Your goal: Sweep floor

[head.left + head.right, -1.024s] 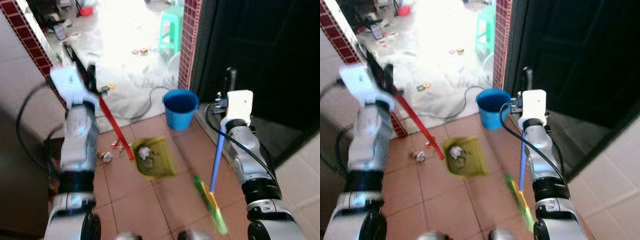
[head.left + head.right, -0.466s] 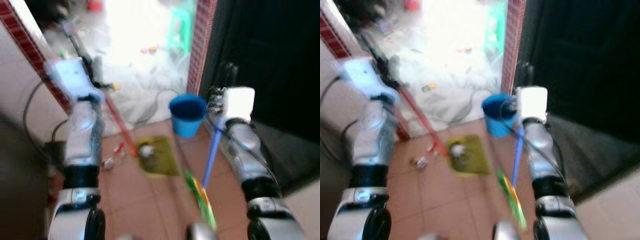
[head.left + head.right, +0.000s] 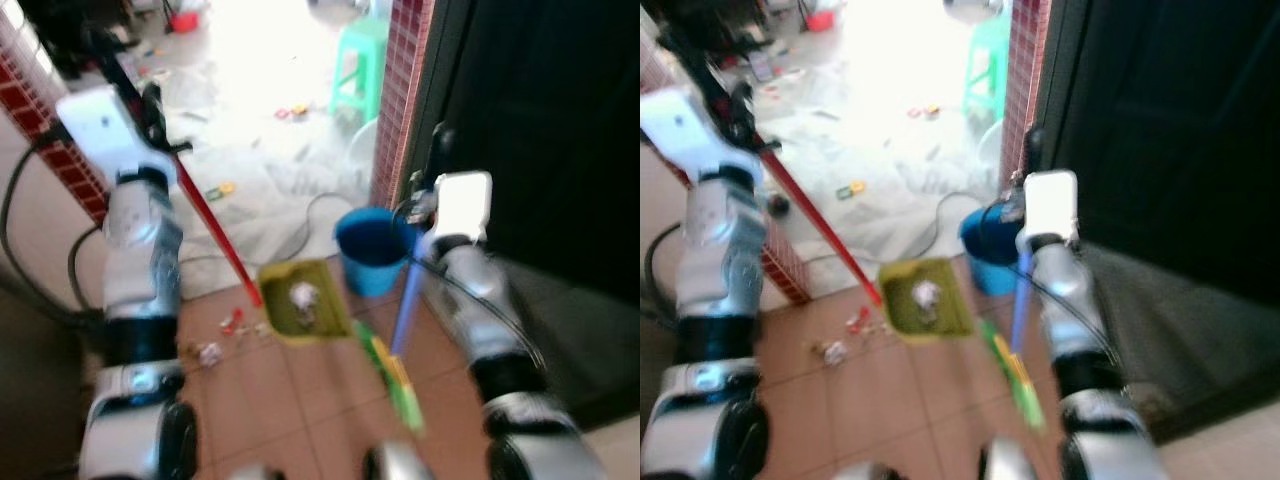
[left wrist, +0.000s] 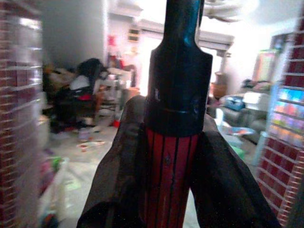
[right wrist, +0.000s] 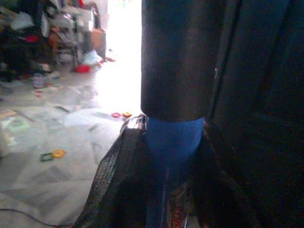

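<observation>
Broom: blue handle (image 3: 408, 300) runs down from the right arm to green and yellow bristles (image 3: 392, 375) on the terracotta tile floor (image 3: 290, 400), just right of the dustpan.
Dustpan: yellow-green pan (image 3: 300, 300) sits low over the tiles in front of the robot, a crumpled white scrap (image 3: 303, 294) inside; its red handle (image 3: 212, 232) slants up to the left arm.
Right gripper: right gripper (image 5: 166, 156) has both black fingers (image 5: 114, 180) clamped on the blue broom handle, just below its black end grip (image 5: 178, 57).
Left gripper: left gripper (image 4: 168, 166) is raised high, fingers (image 4: 123, 161) pressed tight on the ribbed red handle beneath its black cap (image 4: 178, 90).
Loose litter: small scraps (image 3: 222, 335) lie on the tiles left of the pan, beside the left arm.
Bucket: blue bucket (image 3: 372, 248) stands just beyond the pan, against the red brick doorpost (image 3: 400, 100).
Beyond: a dark cable (image 3: 300, 225) curls over pale sheeting; a green stool (image 3: 358, 65) stands farther out in bright light.
Right side: a dark door (image 3: 540, 130).
</observation>
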Robot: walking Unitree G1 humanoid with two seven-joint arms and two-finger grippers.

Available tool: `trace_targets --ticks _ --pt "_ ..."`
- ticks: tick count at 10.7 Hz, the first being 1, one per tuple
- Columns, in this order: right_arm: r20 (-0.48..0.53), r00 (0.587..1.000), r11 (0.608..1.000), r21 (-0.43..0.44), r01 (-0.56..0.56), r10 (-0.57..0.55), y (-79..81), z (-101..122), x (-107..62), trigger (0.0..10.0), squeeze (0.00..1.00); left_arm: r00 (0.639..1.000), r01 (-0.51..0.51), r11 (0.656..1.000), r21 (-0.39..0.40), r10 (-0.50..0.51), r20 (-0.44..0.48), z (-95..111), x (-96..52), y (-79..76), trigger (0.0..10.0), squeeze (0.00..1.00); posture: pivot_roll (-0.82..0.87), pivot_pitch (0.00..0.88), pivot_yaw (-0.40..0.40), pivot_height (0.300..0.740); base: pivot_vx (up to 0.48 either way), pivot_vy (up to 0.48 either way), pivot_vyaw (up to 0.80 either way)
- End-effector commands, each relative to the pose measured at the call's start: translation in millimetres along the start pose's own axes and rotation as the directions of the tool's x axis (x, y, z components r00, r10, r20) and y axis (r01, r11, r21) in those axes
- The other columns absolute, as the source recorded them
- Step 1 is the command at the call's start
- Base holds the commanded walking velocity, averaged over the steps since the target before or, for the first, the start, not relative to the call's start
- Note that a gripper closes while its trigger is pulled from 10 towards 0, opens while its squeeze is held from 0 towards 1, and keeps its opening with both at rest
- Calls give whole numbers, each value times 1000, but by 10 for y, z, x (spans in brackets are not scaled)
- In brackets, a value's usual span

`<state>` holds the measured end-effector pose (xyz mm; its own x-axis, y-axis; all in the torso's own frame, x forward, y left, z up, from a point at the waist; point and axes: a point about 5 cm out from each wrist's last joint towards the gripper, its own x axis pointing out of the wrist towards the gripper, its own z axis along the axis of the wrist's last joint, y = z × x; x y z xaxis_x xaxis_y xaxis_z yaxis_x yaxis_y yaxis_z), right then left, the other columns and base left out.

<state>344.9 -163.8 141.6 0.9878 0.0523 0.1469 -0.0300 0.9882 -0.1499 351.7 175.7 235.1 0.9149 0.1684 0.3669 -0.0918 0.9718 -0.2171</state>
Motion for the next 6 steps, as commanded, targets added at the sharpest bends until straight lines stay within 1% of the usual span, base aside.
trace_targets --ticks 1,3,4,6 --pt "41 999 999 -20 -27 28 75 120 64 10000 0 995 -10 999 -53 16 102 246 67 7 10000 0 -109 28 68 740 480 0 0" --pt "43 999 999 -17 -31 32 80 122 67 10000 0 996 -12 998 -60 18 89 225 51 -1 10000 0 -107 30 68 740 480 0 0" --pt "40 998 999 -14 -40 40 102 111 61 10000 0 996 12 998 -68 -6 87 223 51 -37 10000 0 -107 29 67 740 469 0 0" --pt "39 998 999 -13 -48 48 134 113 61 10000 0 996 12 997 -76 -6 86 229 53 -61 10000 0 -107 28 68 740 469 0 0"
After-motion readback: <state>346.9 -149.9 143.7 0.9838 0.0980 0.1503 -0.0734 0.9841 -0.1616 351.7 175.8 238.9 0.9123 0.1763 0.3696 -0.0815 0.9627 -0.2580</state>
